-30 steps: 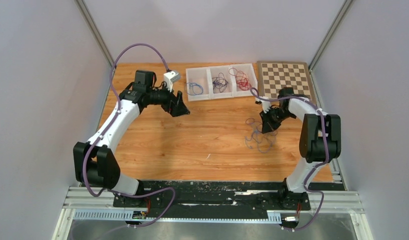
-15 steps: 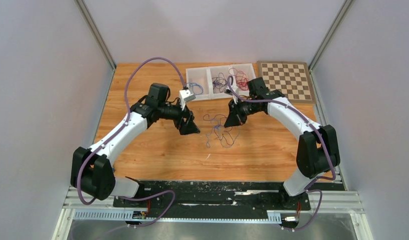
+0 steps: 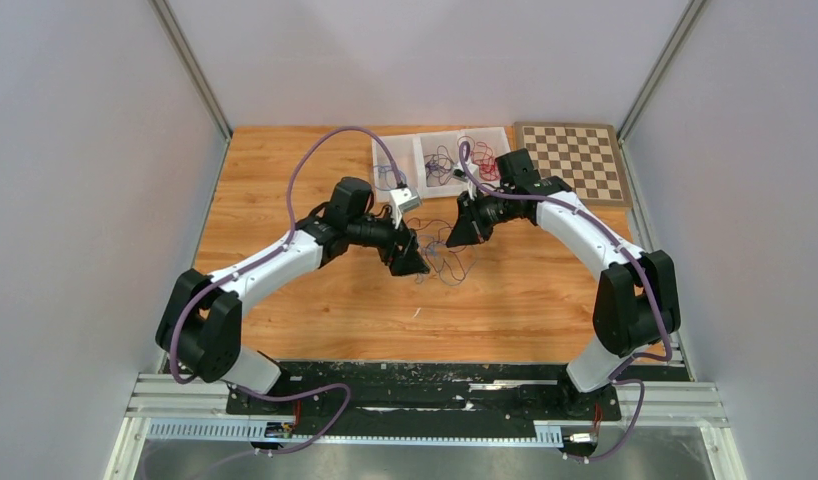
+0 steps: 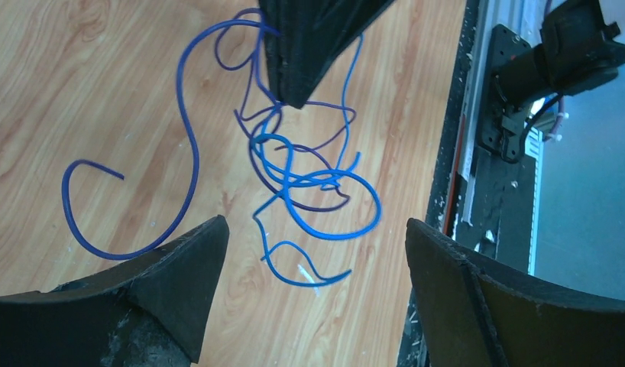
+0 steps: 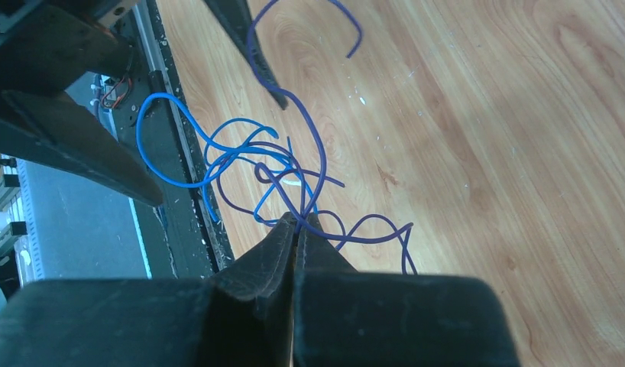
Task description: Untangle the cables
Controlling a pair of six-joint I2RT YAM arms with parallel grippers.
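A tangle of blue and purple cables hangs over the middle of the wooden table. My right gripper is shut on the cables and holds the bundle up by its top. In the right wrist view the pinched strands leave the closed tips of my right gripper. My left gripper is open just left of the tangle. In the left wrist view the loops hang between and beyond its spread fingers, and my left gripper touches none of them.
A clear three-compartment tray at the back holds blue, dark and red wires. A chessboard lies at the back right. Grey walls enclose the table; a black rail runs along the near edge.
My left gripper has moved right toward the tangle, from the back left to beside it. My right gripper carried the cables from the right side to the table's middle and holds them there.
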